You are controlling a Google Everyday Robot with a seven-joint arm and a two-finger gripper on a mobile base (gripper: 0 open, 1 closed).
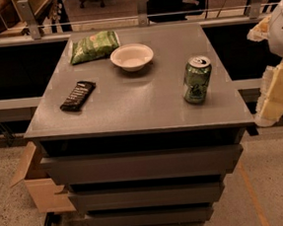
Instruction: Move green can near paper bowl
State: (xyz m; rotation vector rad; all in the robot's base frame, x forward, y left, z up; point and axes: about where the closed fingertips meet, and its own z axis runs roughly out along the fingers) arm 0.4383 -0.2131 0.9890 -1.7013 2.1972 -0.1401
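The green can [197, 79] stands upright near the right edge of the grey cabinet top [145, 100], silver top and pull tab facing up. The paper bowl [131, 56] sits towards the back middle of the top, well to the left of and behind the can. My gripper [276, 93] hangs at the frame's right edge, off the cabinet's right side, to the right of the can and apart from it. It holds nothing that I can see.
A flat green snack bag [94, 46] lies at the back left beside the bowl. A dark snack bar [77, 96] lies at the left. A cardboard box [39, 183] stands on the floor at the lower left. A rail [134, 30] runs behind the cabinet.
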